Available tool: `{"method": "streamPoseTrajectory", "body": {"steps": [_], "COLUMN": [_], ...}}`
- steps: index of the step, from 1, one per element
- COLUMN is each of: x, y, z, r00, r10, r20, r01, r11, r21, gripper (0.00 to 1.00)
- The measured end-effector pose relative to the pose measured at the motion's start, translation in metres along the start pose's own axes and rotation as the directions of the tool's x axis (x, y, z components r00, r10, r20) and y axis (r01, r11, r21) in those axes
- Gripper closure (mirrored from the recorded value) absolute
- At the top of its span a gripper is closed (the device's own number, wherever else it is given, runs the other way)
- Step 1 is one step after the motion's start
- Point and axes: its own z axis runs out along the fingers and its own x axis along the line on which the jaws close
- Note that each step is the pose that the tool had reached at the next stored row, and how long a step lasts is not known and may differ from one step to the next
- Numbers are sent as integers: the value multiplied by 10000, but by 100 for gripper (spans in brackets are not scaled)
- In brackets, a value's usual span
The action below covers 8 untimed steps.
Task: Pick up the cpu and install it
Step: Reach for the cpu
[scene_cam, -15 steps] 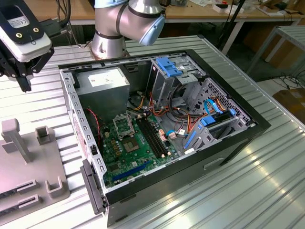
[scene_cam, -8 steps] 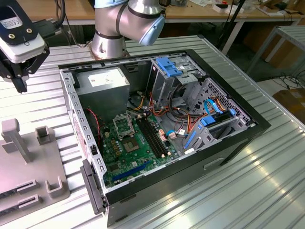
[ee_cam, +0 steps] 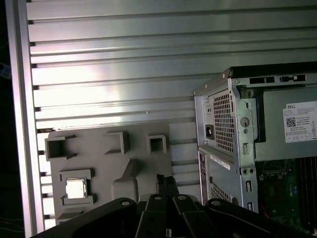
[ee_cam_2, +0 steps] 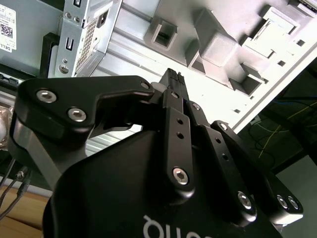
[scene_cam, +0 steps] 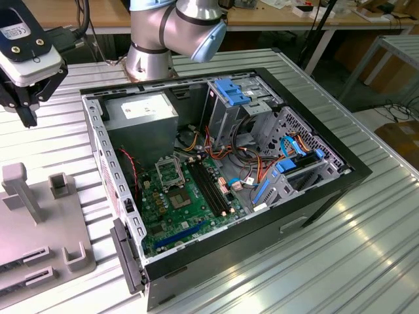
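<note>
The fingers are together with nothing between them; in the second wrist view their tips meet in one narrow black point. The gripper hangs clear above the surface, over the edge of the grey holder tray that faces the computer case. It touches neither.

The cpu lies in a square pocket of the tray, silvery face up, apart from the fingertips and not yet picked up. Low walls stand around the pocket. Judged from this, the pocket keeps the chip flat and in a fixed position so that it can be reached from above. Other pockets and upright posts of the tray probably locate other parts in the same way.

The case lies on its side on the surface just beside the tray, with its open side up. This turns the green board upward. The metal-framed socket on it appears to hold no chip and has free room above. The installation is therefore not yet done.
</note>
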Motion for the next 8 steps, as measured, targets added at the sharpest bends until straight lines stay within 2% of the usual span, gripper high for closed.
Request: {"method": "streamPoseTrajectory", "body": {"steps": [4, 7, 8], "x": [1, 72, 75], "y": [0, -5, -6], "z": [0, -2, -2], "r00": [10000, 10000, 10000], "r10": [-1, -1, 0], "r20": [0, 0, 0], "r01": [1, 1, 0], "r11": [10000, 10000, 10000], "r21": [0, 0, 0], "gripper": [89, 89, 89]}}
